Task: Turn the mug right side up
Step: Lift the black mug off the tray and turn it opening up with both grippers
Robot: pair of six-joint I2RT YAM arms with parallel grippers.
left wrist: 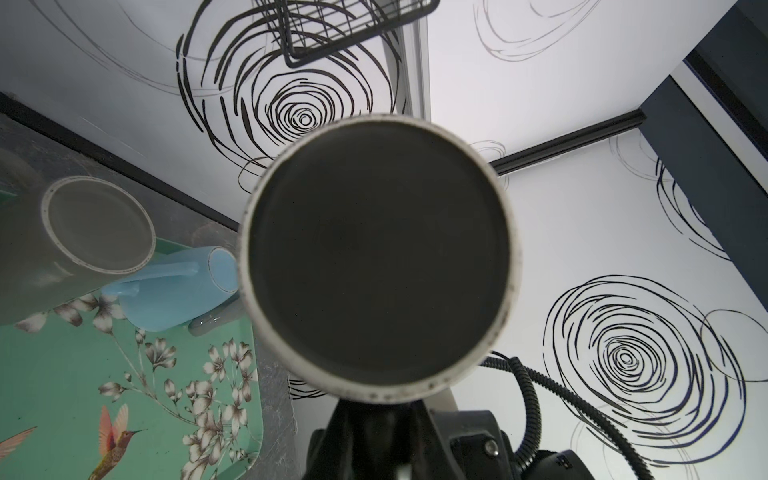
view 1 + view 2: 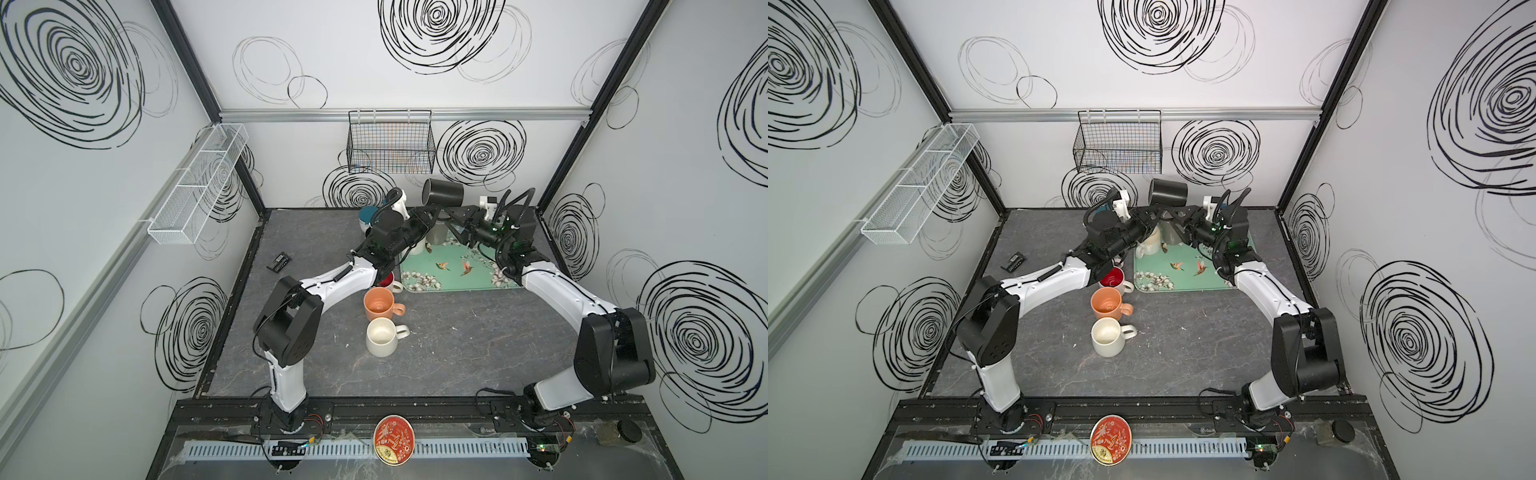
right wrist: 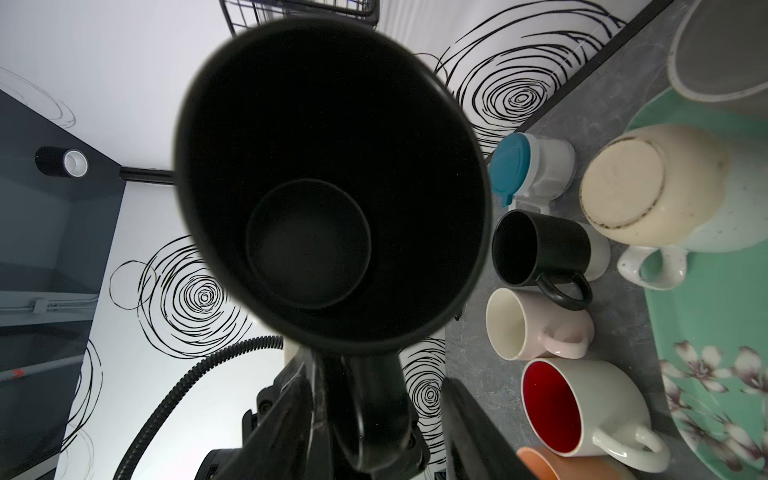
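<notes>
The mug (image 2: 446,193) (image 2: 1169,192) hangs in the air over the back of the bench (image 2: 457,340), just in front of the rear wall. It lies on its side with its base to the left and its mouth to the right. The left wrist view looks at its pale-ringed base (image 1: 378,257). The right wrist view looks into its dark inside (image 3: 332,166), with the handle hanging below.

The left pincer (image 2: 436,212) (image 2: 1156,212) (image 1: 374,419) reaches in from the left and is closed narrowly on the handle, so it carries the mug. The right pincer (image 2: 451,214) (image 2: 1173,214) (image 3: 374,407) comes in from the other side. Its jaws stand apart with the handle between them, and a gap shows beside one jaw.

Under the mug lies a green tray (image 2: 449,274) (image 2: 1183,278) with flowers and hummingbirds painted on it. At the tray's back a grey mug (image 2: 1169,237) (image 1: 83,232) and a cream mug (image 2: 1152,243) (image 3: 648,187) stand base up. A blue mug (image 1: 178,291) is on the tray too, though I cannot tell how it rests.

Left of the tray a row of upright mugs runs toward the front: a red-lined mug (image 2: 388,280) (image 3: 582,403), an orange mug (image 2: 379,305) and a white mug (image 2: 382,336). Further back in that row are a pink mug (image 3: 532,324), a small black mug (image 3: 540,249) and a teal-lidded jar (image 2: 368,216) (image 3: 528,166).
</notes>
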